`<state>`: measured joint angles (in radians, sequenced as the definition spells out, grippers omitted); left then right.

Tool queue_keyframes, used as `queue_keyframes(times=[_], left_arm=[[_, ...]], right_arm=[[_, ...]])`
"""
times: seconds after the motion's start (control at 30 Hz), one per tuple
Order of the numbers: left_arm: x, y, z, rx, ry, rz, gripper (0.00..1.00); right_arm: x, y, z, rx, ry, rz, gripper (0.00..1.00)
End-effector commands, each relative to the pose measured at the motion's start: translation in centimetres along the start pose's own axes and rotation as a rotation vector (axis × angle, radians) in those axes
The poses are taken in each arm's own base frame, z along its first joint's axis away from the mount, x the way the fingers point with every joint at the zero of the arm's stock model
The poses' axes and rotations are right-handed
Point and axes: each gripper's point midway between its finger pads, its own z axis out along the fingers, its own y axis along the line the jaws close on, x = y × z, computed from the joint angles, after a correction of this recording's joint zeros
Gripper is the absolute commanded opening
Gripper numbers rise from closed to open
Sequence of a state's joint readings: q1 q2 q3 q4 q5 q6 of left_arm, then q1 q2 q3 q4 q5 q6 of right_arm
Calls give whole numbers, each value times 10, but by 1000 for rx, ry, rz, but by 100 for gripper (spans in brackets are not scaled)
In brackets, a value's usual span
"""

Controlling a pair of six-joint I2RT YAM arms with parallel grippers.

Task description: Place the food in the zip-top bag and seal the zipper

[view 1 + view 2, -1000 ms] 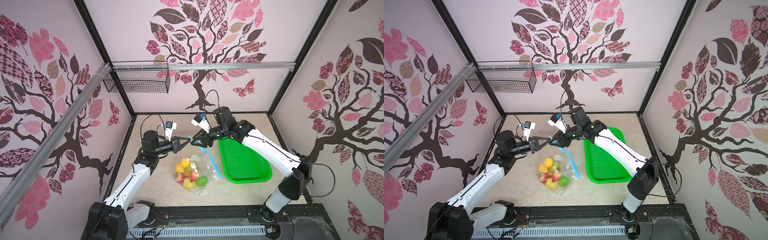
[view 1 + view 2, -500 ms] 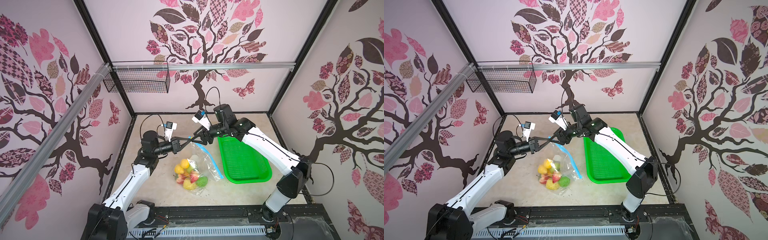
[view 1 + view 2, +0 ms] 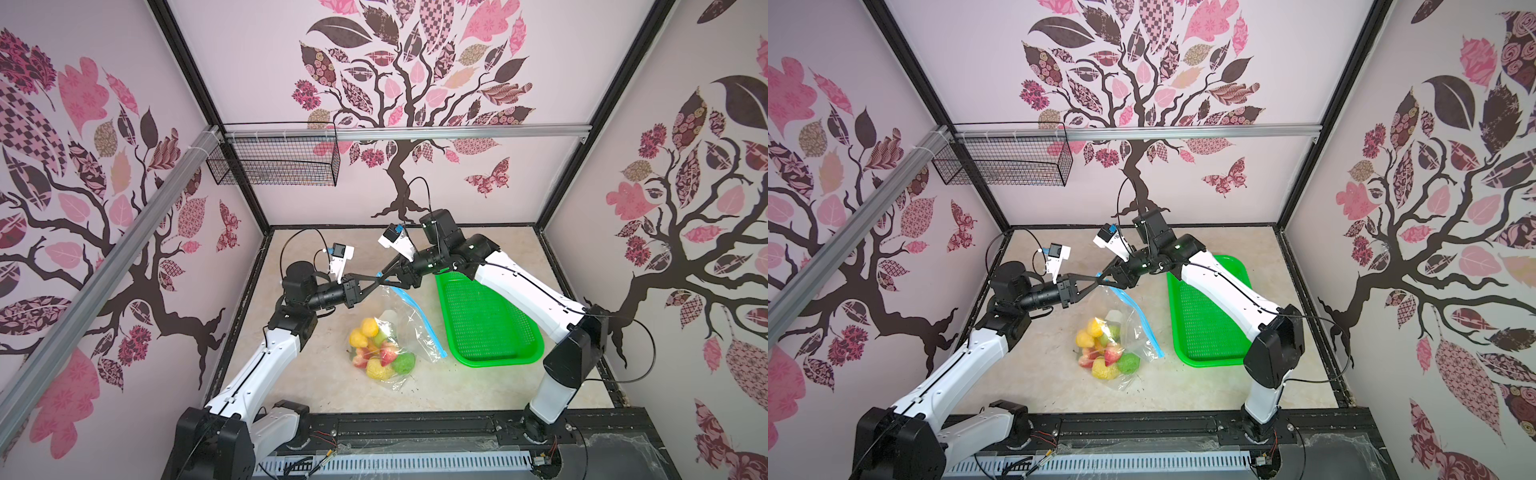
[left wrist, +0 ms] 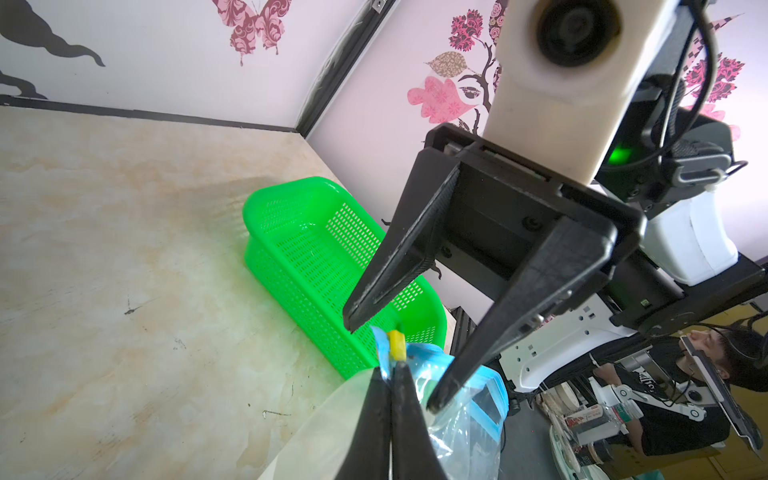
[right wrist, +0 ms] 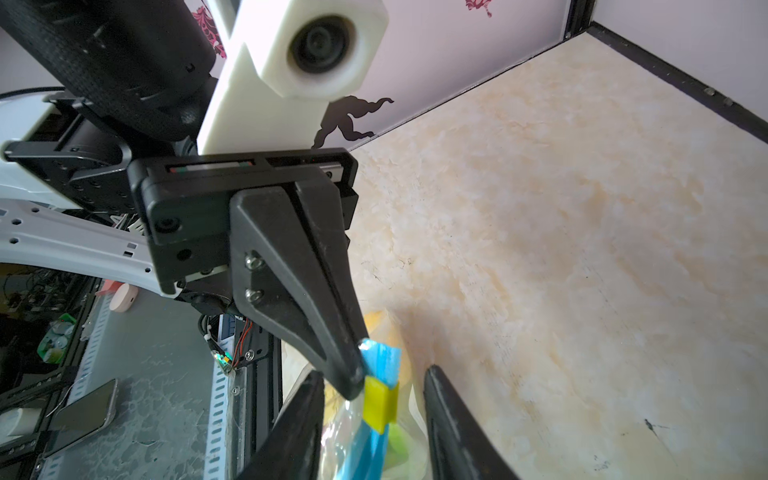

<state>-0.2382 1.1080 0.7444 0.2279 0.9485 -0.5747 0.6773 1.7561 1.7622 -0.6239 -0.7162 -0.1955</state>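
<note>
The clear zip-top bag (image 3: 401, 328) (image 3: 1131, 328) hangs by one top corner with its lower part resting on the table. The food (image 3: 380, 353) (image 3: 1104, 353) sits inside, a pile of yellow, red and green toy pieces. My left gripper (image 4: 390, 368) (image 3: 379, 282) is shut on the corner of the bag at the end of the light-blue zipper (image 5: 374, 440) (image 3: 419, 320). The zipper's yellow slider (image 4: 395, 345) (image 5: 380, 401) sits just beyond the left fingertips (image 5: 351, 380). My right gripper (image 5: 372, 374) (image 3: 1106, 279) is open, one finger on each side of the slider with gaps showing.
A green mesh basket (image 3: 486, 320) (image 4: 316, 249) stands empty on the table to the right of the bag, under the right arm. A black wire basket (image 3: 274, 162) hangs on the back left wall. Enclosure walls surround the table.
The right gripper has edged in over the left gripper's tips, and its jaws stand a little narrower round the slider. The left gripper has kept its hold on the bag.
</note>
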Motion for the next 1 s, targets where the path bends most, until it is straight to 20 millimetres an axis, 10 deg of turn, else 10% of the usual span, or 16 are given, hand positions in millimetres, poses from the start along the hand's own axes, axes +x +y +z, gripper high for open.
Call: queue_keyframes(times=[0.0,0.43,0.97], left_arm=[[-16,-20,-3,34,-23,72,0],[-17,-15,-3,12,-28,64,0],[-24,-7,-7,-45,-71,65,0]], right_arm=[[2,-1,4,-38,12,8,37],[5,0,1,-45,11,24,9],[36,-8,2,24,37,96,12]])
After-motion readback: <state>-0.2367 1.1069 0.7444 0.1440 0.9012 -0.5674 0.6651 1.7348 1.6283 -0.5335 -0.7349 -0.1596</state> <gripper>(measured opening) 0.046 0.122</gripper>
